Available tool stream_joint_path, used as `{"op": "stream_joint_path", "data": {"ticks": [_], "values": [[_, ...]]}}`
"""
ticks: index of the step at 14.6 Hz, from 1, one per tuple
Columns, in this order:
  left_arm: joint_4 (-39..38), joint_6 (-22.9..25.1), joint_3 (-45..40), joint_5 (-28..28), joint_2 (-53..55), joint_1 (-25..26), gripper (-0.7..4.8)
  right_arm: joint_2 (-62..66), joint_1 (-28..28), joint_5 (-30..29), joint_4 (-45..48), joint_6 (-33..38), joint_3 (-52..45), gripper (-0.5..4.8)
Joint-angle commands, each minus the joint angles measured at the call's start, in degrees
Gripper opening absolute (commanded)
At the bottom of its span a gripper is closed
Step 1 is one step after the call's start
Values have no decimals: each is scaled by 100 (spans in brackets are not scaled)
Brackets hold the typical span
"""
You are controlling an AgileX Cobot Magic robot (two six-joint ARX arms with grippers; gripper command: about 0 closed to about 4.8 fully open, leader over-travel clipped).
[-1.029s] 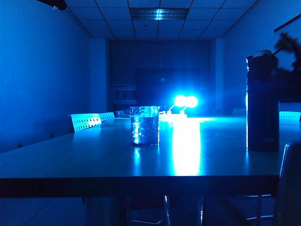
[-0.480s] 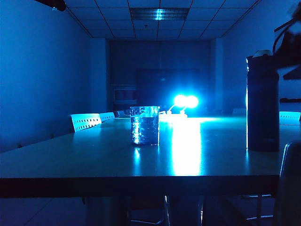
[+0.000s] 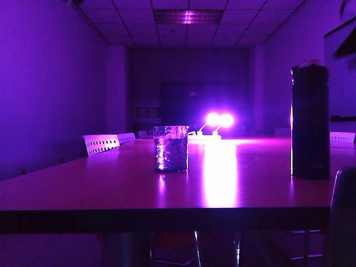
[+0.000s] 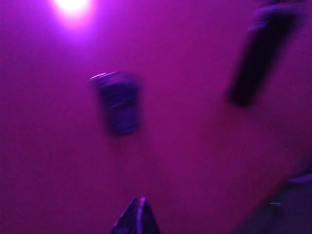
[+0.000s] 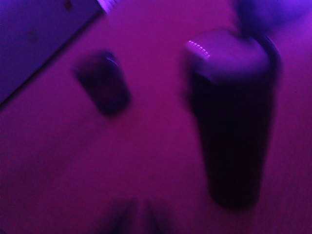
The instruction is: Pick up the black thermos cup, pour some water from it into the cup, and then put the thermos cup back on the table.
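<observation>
On the table's right side stands the black thermos cup, ungrasped. Left gripper pinched shut, empty; right gripper blurred — opening unclear. Draw the right gripper up and away — cup sits left.

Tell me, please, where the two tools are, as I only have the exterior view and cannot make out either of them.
Observer: The left tool hangs over the table with its fingers pressed together, and the cup stands ahead of it.
Operator: And the right one?
Observer: The right tool looks down on the thermos from close by. Blur hides how wide its fingers stand.
Operator: Does either tool touch anything?
Observer: No. In both wrist views the cup and the thermos stand clear of the fingertips, upright on the table.
</observation>
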Motion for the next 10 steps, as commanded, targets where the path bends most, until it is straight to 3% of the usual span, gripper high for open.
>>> {"op": "stream_joint_path", "data": {"ticks": [1, 4, 6, 10], "values": [[35, 50, 13, 175, -341, -138, -5, -1217, 289, 1434, 251, -164, -363, -9], [153, 52, -260, -13, -702, -240, -5, -2817, 407, 2236, 1834, 522, -1585, -9], [564, 129, -868, -326, -986, -354, -5, -3646, 402, 2503, 1703, 887, -2216, -9], [2109, 92, -2448, -162, -1676, -433, -6, -4798, 400, 2498, 778, 892, -3042, -8]]}}
